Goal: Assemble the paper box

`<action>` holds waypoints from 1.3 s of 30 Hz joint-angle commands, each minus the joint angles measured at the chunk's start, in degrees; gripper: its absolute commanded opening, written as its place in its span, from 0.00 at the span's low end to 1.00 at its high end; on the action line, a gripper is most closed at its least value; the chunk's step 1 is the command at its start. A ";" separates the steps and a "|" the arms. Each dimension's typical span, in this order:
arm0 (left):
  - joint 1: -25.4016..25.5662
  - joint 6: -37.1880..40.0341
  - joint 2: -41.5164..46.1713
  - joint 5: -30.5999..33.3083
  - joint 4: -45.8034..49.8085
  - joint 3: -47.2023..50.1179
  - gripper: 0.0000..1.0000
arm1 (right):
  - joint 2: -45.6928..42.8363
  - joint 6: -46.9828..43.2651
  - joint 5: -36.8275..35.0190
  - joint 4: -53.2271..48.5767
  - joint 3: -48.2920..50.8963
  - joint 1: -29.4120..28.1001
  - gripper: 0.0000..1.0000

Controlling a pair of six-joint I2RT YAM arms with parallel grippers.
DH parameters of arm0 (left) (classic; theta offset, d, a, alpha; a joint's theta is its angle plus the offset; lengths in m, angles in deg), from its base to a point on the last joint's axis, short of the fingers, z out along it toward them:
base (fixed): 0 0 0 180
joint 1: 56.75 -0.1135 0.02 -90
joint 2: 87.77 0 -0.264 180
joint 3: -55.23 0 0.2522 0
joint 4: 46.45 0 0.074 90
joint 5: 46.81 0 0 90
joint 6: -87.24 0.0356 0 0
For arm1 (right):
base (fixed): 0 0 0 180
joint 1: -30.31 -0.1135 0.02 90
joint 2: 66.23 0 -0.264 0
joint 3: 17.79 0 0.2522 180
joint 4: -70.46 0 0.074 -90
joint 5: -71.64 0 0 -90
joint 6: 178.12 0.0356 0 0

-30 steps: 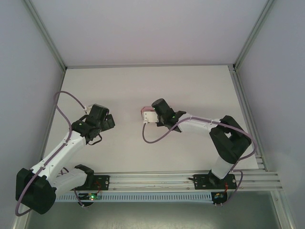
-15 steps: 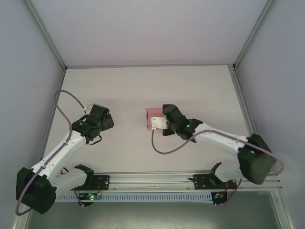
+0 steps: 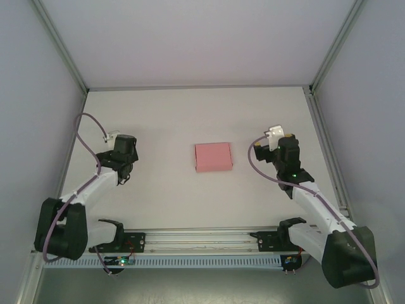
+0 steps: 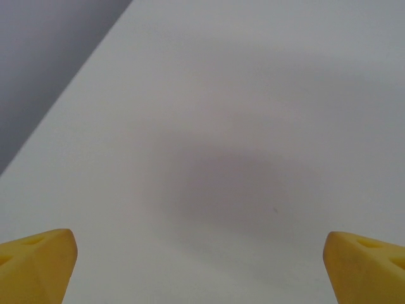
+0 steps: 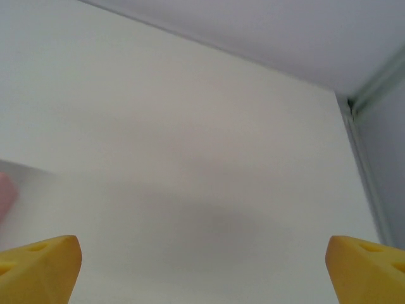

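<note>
Top external, paper box flat on table, left fingers and right fingers spread wide, empty.

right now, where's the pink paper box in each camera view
top external: paper box lies flat mid-table, between the two arms, touching neither.
left wrist: bare white table ahead of the wide-apart yellow fingers.
right wrist: a pink sliver at the left edge, probably the box's edge.
shared landmark: the white table surface.
</note>
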State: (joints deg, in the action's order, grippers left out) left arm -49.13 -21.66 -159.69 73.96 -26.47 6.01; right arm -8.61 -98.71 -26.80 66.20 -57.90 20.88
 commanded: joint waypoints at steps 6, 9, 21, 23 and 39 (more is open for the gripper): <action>-1.64 16.19 -6.16 -5.51 -43.23 12.28 1.00 | 13.39 6.13 2.77 45.19 14.04 3.57 0.98; -2.43 16.06 -5.81 -11.02 -52.13 16.38 1.00 | 20.37 5.78 3.98 56.87 15.75 3.86 0.98; -8.07 15.86 -17.08 -27.78 -55.68 12.87 1.00 | 29.94 12.35 14.43 53.35 8.77 11.80 0.98; -8.08 16.02 -17.50 -27.76 -57.26 13.19 1.00 | 29.78 11.93 12.83 52.00 8.31 11.09 0.98; -7.97 16.14 -17.22 -27.72 -56.17 12.89 1.00 | 29.56 11.29 9.85 50.70 7.88 9.87 0.98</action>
State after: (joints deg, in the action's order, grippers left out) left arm -56.87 -5.35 -177.76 46.35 -82.03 19.36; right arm 21.47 -88.26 -15.98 116.36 -49.25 31.17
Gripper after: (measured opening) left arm 0.999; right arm 0.983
